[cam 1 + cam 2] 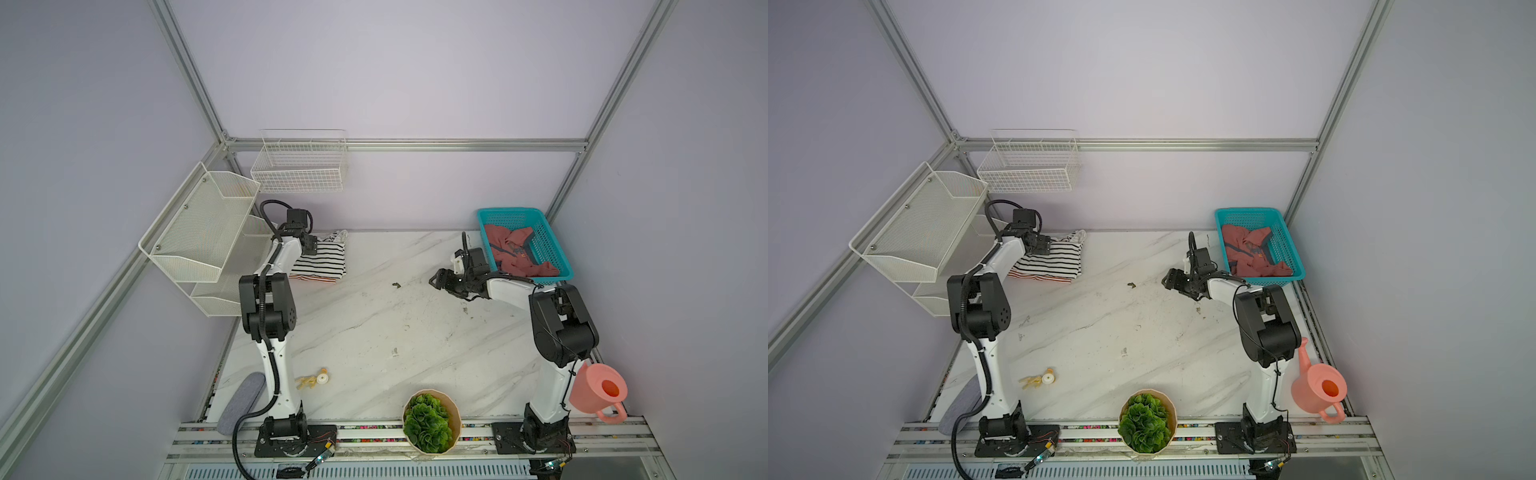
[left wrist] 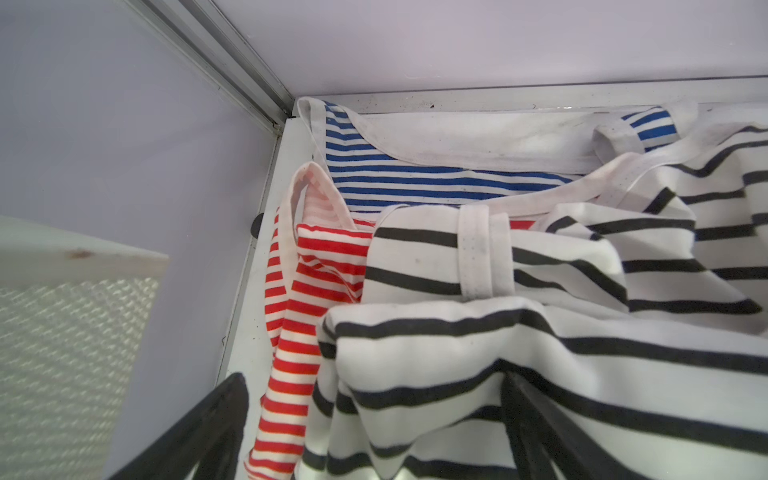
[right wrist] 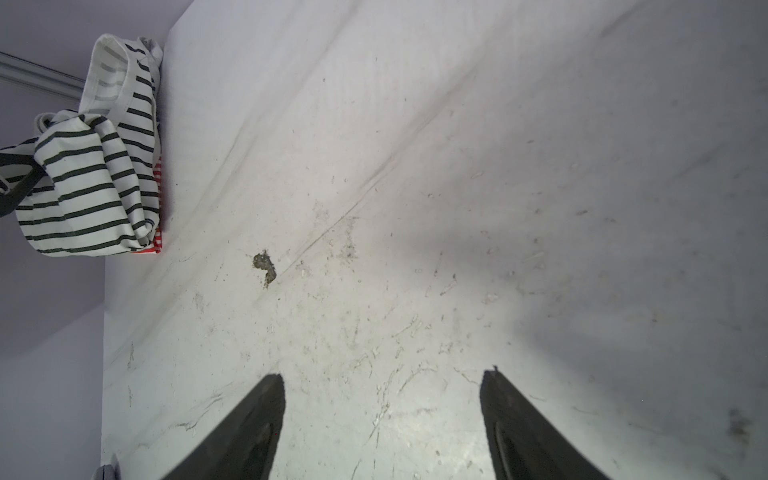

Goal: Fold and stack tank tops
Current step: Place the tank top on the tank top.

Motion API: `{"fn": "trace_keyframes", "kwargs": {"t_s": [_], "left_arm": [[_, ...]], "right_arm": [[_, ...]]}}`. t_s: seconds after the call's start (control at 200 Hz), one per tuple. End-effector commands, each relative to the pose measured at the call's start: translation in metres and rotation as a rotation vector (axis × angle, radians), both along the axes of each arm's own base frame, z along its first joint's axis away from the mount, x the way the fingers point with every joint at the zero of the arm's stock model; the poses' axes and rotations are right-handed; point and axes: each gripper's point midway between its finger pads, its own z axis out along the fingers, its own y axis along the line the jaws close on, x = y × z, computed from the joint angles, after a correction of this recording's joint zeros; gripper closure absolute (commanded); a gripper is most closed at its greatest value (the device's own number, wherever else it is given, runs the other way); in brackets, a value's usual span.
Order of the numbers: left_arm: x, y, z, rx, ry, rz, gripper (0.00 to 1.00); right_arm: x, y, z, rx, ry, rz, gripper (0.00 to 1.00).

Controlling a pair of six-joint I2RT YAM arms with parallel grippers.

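Note:
A black-and-white striped tank top (image 1: 322, 262) (image 1: 1054, 262) lies bunched on top of a pile at the table's back left corner. In the left wrist view it (image 2: 498, 353) covers a red-and-white striped tank top (image 2: 291, 374) and a blue-and-white striped one (image 2: 395, 170). My left gripper (image 1: 311, 244) (image 2: 374, 376) is low over the pile, open, its jaws wide apart with the black-striped cloth lying loose between them. A dusty-red tank top (image 1: 515, 249) (image 1: 1250, 253) lies crumpled in the teal basket (image 1: 509, 212). My right gripper (image 1: 434, 280) (image 3: 383, 373) hovers open over bare table, left of the basket.
A white mesh shelf (image 1: 199, 232) stands close beside the left arm, and a wire basket (image 1: 299, 166) hangs on the back wall. Along the front edge are a potted green plant (image 1: 430, 419), a pink watering can (image 1: 598, 390), a small yellow toy (image 1: 313, 378) and a grey pad (image 1: 243, 401).

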Motion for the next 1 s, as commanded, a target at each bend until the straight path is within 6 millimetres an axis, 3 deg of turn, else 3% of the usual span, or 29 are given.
{"fn": "trace_keyframes", "kwargs": {"t_s": [0.0,0.34,0.605,0.75,0.855,0.995], "left_arm": [[-0.001,0.002,0.064,0.010,-0.131,0.025,0.04],[-0.020,-0.028,0.092,-0.025,-0.171,-0.015,0.00],[-0.035,-0.072,0.086,-0.121,-0.137,-0.084,0.02],[-0.048,-0.108,0.083,-0.196,-0.117,-0.152,0.07],[-0.060,-0.136,0.080,-0.317,-0.103,-0.221,0.17],[-0.074,-0.168,0.075,-0.491,-0.085,-0.257,0.31]], "right_arm": [[-0.008,-0.001,0.006,-0.004,0.007,-0.007,0.22],[-0.011,0.001,0.010,0.011,-0.003,0.005,0.22],[-0.015,0.000,0.014,0.010,-0.010,0.013,0.22],[-0.011,0.000,0.041,0.002,-0.060,0.023,0.23],[-0.002,-0.003,0.071,-0.007,-0.113,0.002,0.23],[0.015,-0.025,0.100,-0.059,-0.171,-0.039,0.28]]}}
